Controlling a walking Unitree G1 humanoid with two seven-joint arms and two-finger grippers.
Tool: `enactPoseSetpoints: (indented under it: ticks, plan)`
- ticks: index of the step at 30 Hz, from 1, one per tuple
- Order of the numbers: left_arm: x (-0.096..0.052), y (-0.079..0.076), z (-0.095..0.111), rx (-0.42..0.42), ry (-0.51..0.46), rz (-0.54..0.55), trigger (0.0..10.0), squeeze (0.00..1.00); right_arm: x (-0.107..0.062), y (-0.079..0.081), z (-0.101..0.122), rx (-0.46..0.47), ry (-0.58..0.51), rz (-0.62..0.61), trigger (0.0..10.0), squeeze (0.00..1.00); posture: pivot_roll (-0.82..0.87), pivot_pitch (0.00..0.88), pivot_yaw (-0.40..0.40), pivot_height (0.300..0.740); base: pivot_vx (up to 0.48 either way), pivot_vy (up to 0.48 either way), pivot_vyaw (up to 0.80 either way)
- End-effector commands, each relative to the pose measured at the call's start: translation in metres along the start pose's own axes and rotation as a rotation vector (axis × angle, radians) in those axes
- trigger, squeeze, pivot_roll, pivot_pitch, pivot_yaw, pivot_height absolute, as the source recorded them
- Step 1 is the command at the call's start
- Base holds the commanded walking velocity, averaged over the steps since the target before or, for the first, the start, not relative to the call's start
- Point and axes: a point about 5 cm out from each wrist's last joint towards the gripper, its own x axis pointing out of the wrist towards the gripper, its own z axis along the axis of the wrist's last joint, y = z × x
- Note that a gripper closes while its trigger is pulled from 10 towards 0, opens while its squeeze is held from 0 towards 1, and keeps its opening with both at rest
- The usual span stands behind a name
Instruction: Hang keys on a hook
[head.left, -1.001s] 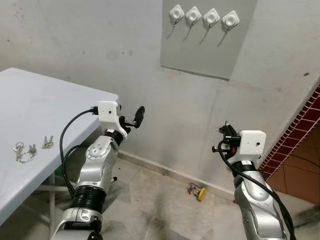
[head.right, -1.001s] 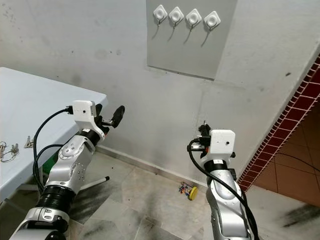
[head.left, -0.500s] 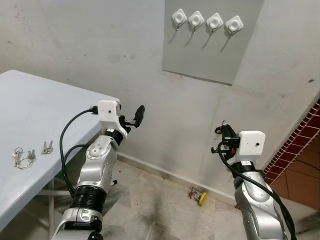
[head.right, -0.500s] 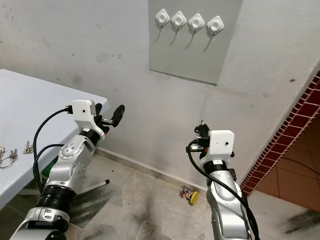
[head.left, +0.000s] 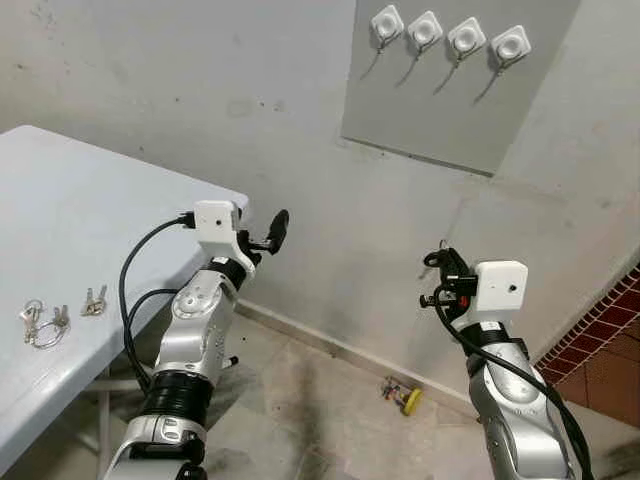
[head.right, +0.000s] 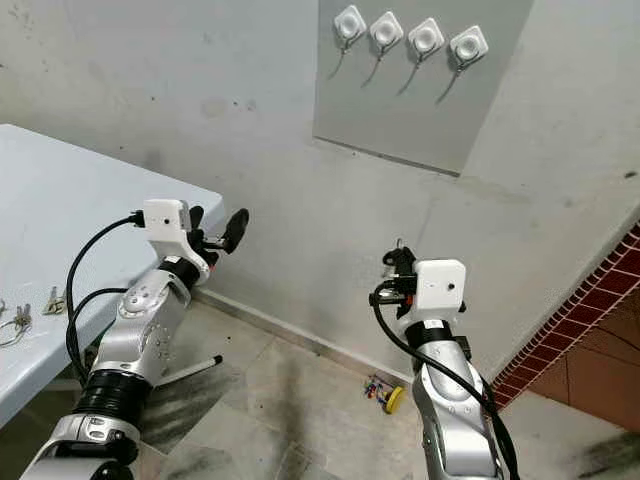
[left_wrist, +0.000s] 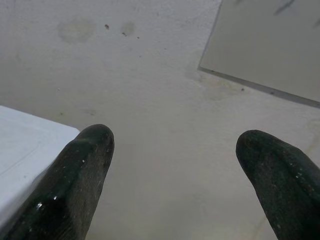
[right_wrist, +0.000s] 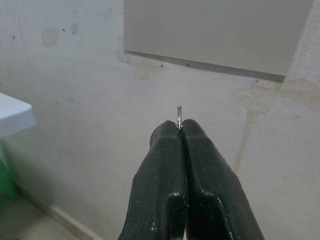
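Observation:
Four white hooks (head.left: 447, 36) sit in a row on a grey panel (head.left: 450, 115) high on the wall ahead. My right gripper (right_wrist: 179, 128) is raised below and in front of the panel, shut on a thin metal key ring (right_wrist: 179, 113) that pokes out past its fingertips. The keys on that ring are hidden. My left gripper (left_wrist: 175, 150) is held up by the table corner, open and empty, facing the wall. Two more key bunches lie on the white table at my left, one on a ring (head.left: 40, 322) and a smaller one (head.left: 94, 301).
The white table (head.left: 80, 200) fills the left side, its corner near my left arm. A small yellow toy (head.left: 402, 396) lies on the tiled floor by the wall. A red brick-patterned wall (head.left: 615, 320) runs along the right.
The whole picture has shifted, with the hook panel now further right in view, so the camera has moved. Both arms have moved along with it, and the right gripper stays shut on the ring.

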Motion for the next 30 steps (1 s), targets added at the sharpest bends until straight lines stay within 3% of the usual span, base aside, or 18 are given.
enactPoseSetpoints:
  ticks: [1, 30]
  plan:
    - [0.0034, -0.0031, 0.0078, 0.004, -0.025, -0.015, 10.0, 0.0, 0.0003, 0.0005, 0.0093, 0.0, -0.042, 0.007, 10.0, 0.0, -0.05, 0.0, -0.013, 0.74, 0.356, 0.0, 0.0]
    - [0.0033, -0.0035, 0.0082, 0.003, -0.027, -0.013, 10.0, 0.0, -0.0012, 0.0024, 0.0093, 0.005, -0.04, 0.019, 10.0, 0.0, -0.06, 0.0, -0.015, 0.74, 0.375, 0.0, 0.0]
